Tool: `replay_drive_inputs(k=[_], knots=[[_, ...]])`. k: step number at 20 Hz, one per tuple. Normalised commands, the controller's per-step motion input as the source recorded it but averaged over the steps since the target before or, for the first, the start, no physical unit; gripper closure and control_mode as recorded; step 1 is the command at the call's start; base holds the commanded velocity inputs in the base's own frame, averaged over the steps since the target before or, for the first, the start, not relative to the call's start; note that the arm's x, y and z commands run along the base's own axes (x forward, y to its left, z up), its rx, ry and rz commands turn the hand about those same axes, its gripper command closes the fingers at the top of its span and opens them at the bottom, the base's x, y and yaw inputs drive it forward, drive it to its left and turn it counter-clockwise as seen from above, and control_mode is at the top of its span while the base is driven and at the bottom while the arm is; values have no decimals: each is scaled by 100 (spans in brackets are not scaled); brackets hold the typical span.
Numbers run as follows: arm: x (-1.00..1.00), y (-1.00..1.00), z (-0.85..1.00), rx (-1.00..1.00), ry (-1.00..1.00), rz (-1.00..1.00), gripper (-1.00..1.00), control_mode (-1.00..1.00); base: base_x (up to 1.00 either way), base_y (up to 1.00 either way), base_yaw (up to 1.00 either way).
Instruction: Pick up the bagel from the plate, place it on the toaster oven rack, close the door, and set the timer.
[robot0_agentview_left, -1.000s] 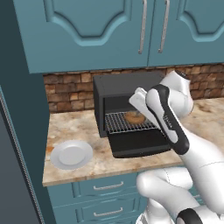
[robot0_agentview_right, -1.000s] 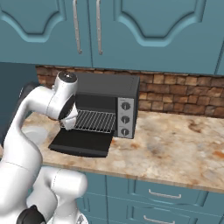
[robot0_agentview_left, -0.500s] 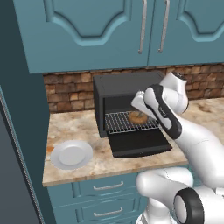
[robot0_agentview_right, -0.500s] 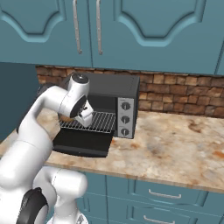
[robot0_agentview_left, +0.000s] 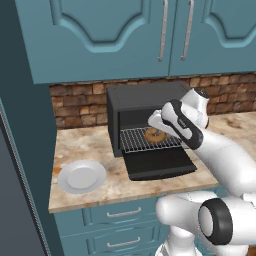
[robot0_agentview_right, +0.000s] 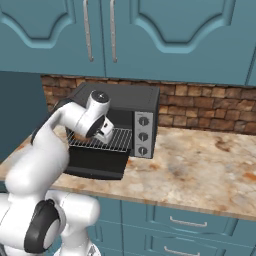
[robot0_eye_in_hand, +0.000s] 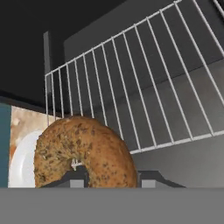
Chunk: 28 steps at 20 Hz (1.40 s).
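Bagel (robot0_agentview_left: 152, 135) was clamped betw the gripper (robot0_agentview_left: 159, 131) fingers, held just over the toaster oven rack (robot0_agentview_left: 135, 140), w/ the gripper at its 2 o'clock in left base view. In hand view the bagel (robot0_eye_in_hand: 83, 154) sat at 7 o'clock, the dark fingertips (robot0_eye_in_hand: 75, 178) pinching its lower edge, rack bars (robot0_eye_in_hand: 144, 83) fanning to 1 o'clock. Door (robot0_agentview_left: 160, 165) hung open, flat, at 6 o'clock below the rack. Plate (robot0_agentview_left: 81, 176) lay bare on the counter (robot0_agentview_left: 100, 145), well apart at 8 o'clock of the oven (robot0_agentview_right: 125, 97).
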Motion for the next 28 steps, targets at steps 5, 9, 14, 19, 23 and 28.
replay_drive_inputs(k=[5, 9, 14, 19, 23, 28], knots=[[36, 0, -16, 0, -3, 10, 100, -100, 0, 0, 0], [39, -3, -1, 0, 0, 9, 100, -100, 0, 0, 0], [24, -12, -13, 0, 0, 4, 100, -100, 0, 0, 0], [21, -13, -23, 0, 0, 3, 100, -100, 0, 0, 0], [14, -8, -22, 0, 0, 5, 100, -100, 0, 0, 0], [20, -3, -19, 0, 0, 4, 100, -100, 0, 0, 0]])
